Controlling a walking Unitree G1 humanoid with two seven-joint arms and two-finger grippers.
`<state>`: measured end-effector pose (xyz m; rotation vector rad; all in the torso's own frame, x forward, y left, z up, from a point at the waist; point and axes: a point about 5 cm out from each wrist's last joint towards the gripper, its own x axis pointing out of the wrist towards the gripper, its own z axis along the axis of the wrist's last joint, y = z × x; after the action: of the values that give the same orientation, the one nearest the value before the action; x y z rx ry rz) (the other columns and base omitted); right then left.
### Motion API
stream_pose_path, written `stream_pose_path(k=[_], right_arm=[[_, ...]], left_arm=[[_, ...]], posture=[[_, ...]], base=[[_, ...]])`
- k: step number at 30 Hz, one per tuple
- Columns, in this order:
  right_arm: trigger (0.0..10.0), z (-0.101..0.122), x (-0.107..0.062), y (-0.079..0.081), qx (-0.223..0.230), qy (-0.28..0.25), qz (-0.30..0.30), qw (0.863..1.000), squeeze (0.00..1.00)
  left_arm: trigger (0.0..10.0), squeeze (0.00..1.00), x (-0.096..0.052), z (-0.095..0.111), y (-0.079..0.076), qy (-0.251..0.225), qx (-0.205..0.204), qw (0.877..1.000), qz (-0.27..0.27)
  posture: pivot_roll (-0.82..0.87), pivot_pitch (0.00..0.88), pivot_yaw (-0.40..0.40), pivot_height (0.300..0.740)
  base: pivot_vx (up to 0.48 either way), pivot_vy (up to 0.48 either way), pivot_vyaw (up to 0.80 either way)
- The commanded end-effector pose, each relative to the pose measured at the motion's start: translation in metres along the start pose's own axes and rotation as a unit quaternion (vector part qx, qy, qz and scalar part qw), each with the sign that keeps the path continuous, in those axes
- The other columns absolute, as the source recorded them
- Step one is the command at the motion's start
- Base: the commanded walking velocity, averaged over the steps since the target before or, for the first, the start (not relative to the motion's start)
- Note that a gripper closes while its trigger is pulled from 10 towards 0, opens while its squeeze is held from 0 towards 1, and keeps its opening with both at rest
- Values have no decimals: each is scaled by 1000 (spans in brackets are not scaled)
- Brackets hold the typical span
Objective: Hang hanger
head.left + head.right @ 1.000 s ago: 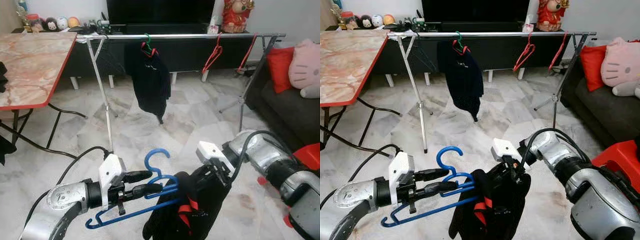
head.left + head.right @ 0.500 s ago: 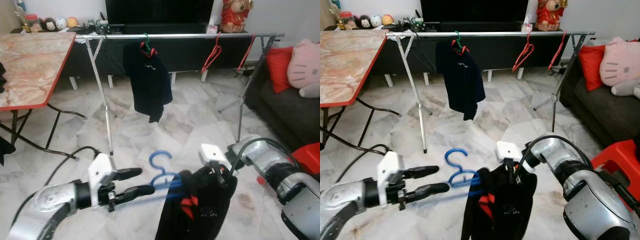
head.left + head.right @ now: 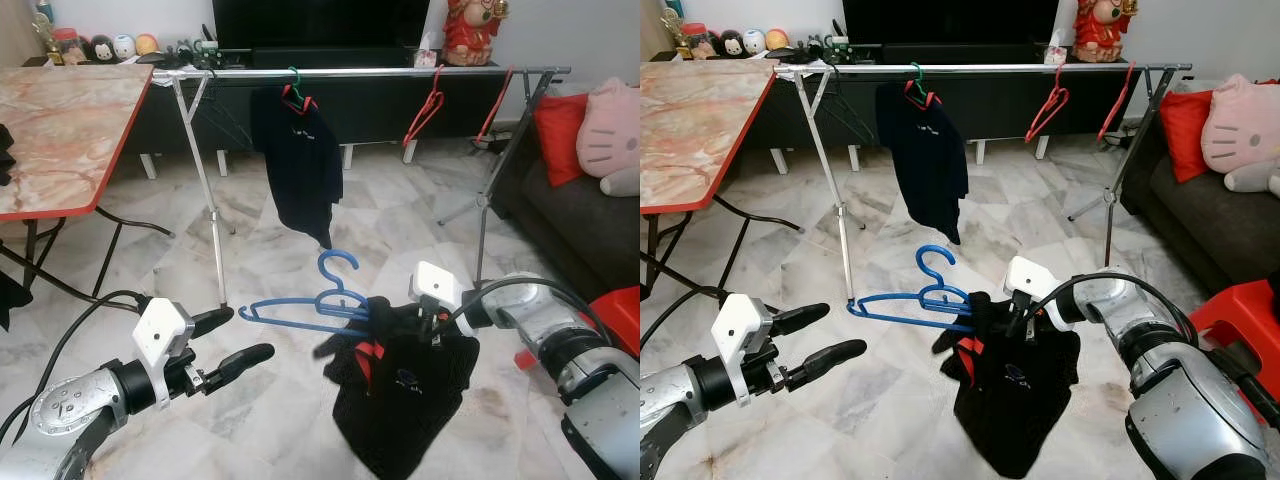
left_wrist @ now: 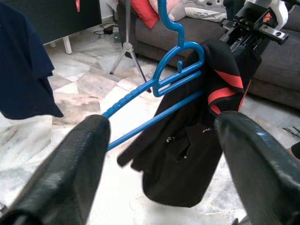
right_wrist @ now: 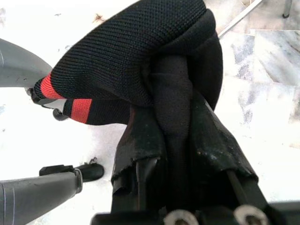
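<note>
one marble floor point(image 3: 270, 270) under a metal rack point(image 3: 380, 72); blue hanger point(image 3: 300, 310) carries a black shirt point(image 3: 400, 395), pinched by the right gripper point(image 3: 425, 322); left gripper point(image 3: 235, 340) spread wide.

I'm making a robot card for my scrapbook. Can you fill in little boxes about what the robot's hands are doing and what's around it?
left gripper: open, holding nothing, low beside the hanger
right gripper: shut on the black garment with red stripes
blue plastic hanger: threaded in the garment, one end sticking out toward the left gripper
silver metal clothes rail: ahead, across the room
on the rail: a dark shirt on a green hanger, two empty red hangers
floor: pale marble tiles
</note>
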<state>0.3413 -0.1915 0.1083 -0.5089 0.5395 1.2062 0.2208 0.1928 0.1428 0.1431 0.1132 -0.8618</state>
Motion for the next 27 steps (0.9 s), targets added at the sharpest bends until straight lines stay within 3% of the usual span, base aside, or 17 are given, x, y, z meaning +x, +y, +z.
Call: stream_pose_path(k=[1,18,19,20,22,27], right_arm=[[0,4,-3,-3,-2,-12,-10,1000,0],[0,4,-3,-3,-2,-12,-10,1000,0],[0,2,-2,-4,6,-20,-26,999,0],[0,14,10,-8,13,-45,-76,996,0],[0,30,30,-10,31,-75,-139,987,0],[0,23,37,-3,41,-71,-130,988,0]], left_arm=[[10000,1000,-1,2,1,-2,6,1000,3],[10000,1000,-1,2,1,-2,6,1000,3],[10000,1000,-3,0,2,-2,8,1000,24],[10000,0,2,-24,13,-3,-12,989,145],[10000,0,15,-61,16,9,-43,955,295],[10000,0,19,-59,15,5,-43,955,292]], posture=[[-78,0,-52,740],[-78,0,-52,740],[-79,0,-51,740],[-88,0,-43,740],[-88,0,-43,740],[-85,0,-42,740]], base=[[0,0,0],[0,0,0],[0,0,0],[0,0,0],[0,0,0],[0,0,0]])
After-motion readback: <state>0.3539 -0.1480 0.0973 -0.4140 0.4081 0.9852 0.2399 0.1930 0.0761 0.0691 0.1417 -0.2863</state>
